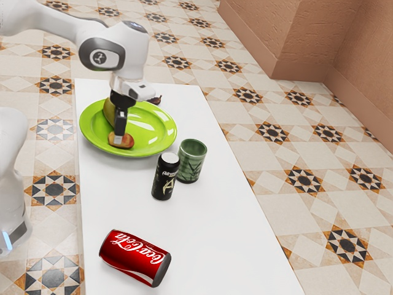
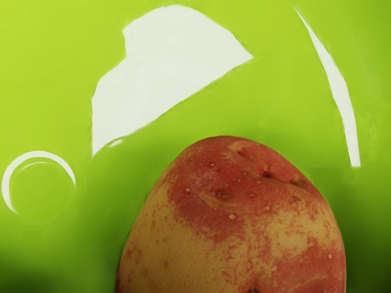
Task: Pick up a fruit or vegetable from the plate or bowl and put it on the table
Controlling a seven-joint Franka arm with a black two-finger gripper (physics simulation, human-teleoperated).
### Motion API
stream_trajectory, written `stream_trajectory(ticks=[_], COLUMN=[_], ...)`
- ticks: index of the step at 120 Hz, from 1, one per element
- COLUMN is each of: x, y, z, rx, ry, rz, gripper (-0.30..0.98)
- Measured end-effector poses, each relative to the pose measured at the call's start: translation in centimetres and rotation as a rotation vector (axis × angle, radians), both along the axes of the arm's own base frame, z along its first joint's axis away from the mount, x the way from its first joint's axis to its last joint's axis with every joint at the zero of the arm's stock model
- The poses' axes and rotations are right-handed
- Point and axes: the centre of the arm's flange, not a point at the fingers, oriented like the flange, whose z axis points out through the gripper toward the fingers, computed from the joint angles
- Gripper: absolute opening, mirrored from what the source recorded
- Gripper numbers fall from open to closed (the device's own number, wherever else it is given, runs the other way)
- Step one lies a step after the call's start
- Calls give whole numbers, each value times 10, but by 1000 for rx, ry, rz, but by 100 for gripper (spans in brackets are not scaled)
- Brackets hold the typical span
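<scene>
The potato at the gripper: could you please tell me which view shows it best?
The wrist view: it shows the potato close up, its red and yellow skin and pits plain, though the lower edge cuts it off. The exterior view shows it small against the green plate, partly behind the gripper.

From the arm's (image 1: 61, 23) side, the exterior view slants down across the tabletop (image 1: 209, 227) from well back; the wrist view looks down from the hand (image 1: 118, 140), close over the potato (image 2: 232, 226) and green plate (image 1: 156, 128), which both share.
</scene>
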Motion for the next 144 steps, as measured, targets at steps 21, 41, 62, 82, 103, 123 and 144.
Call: stream_trajectory(ticks=[21,41,62,82,103,123,144], x=[4,6,8,12,13,6,-1], y=[-1,-4,-11,-61,-122,-170,-196], z=[-7,-7,1,39,54,56,56], rx=[14,25,42,113,124,131,124], ry=[20,13,-4,-55,-74,-75,-77], rz=[-8,-24,-45,-147,-263,-334,-368], gripper=[56,32,26,27,27,27,28])
